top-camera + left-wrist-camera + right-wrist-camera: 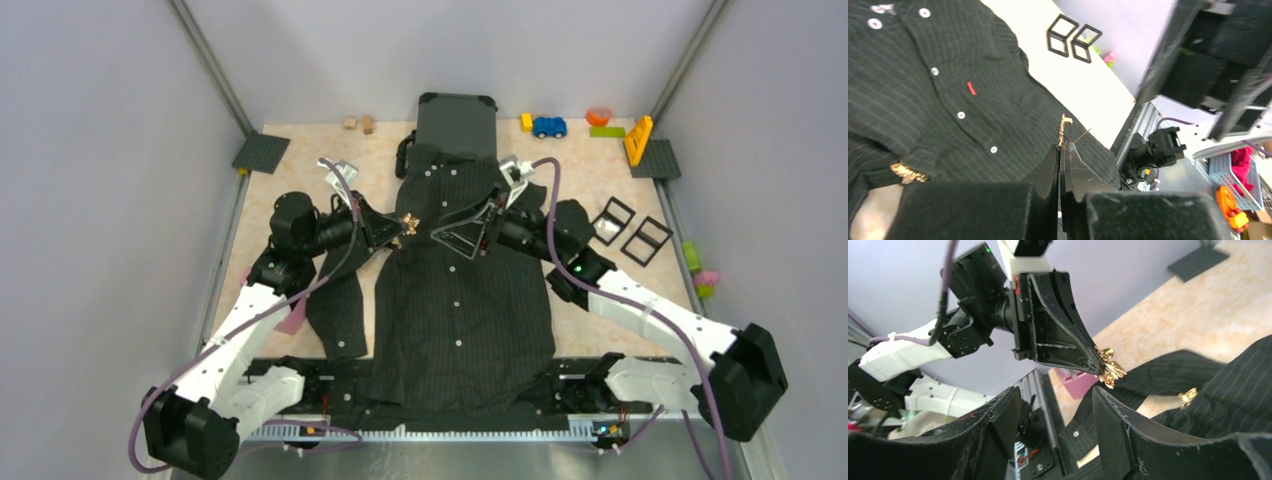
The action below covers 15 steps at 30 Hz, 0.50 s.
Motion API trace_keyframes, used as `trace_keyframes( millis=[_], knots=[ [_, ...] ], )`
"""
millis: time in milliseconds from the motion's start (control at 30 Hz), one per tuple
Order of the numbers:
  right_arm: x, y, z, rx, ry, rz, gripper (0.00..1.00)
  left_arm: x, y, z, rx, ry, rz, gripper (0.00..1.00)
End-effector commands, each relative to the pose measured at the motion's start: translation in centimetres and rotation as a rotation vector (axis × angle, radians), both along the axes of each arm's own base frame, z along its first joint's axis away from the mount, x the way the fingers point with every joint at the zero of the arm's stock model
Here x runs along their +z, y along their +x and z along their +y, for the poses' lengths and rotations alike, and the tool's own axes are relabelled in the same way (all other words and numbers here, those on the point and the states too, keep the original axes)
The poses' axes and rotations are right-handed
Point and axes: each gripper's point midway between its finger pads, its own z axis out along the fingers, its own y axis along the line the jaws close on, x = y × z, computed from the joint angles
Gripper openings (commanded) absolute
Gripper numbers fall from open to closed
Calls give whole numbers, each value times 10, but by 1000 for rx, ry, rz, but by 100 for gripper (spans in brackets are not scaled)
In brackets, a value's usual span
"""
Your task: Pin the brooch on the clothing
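brooch [410, 222] too small in top view to make out its shape; in left wrist view only a thin gold edge and pin show above the pinched tips of the left gripper [1062, 150], rest buried between them; in right wrist view part sits behind a fingertip; gold bit [908, 172] on shirt [455, 300] half under a fold, blurred, can't tell what it is; red tag [971, 88] unreadable; shirt hem hides middle of black bar [590, 368] at table's [590, 190] near edge; collar overlaps suitcase [457, 115] at far edge; pink thing [293, 318] by left edge mostly under left arm [240, 340]; dark blocks [1218, 40] blurred, can't identify
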Motion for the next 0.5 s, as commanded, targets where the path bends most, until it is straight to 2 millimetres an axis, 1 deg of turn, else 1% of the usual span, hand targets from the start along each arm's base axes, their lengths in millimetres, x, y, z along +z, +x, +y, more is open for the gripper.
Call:
trace_keyframes(
  millis=[0, 100, 167, 300, 467],
  knots=[
    [22, 4, -18, -119, -9, -106, 57, 8, 14, 11, 97, 21, -40, 0],
    [19, 10, -26, -180, -33, -98, 58, 9, 19, 17, 148, 34, -49, 0],
    [12, 16, -29, -219, -58, -72, 58, 2, 23, 23, 195, 54, -25, 0],
    [-15, 32, -28, -279, -138, 21, 56, -5, 28, 32, 279, 32, 23, 0],
    [-48, 45, -21, -329, -205, 113, 55, -30, 36, 37, 375, -54, 117, 0]
  ],
)
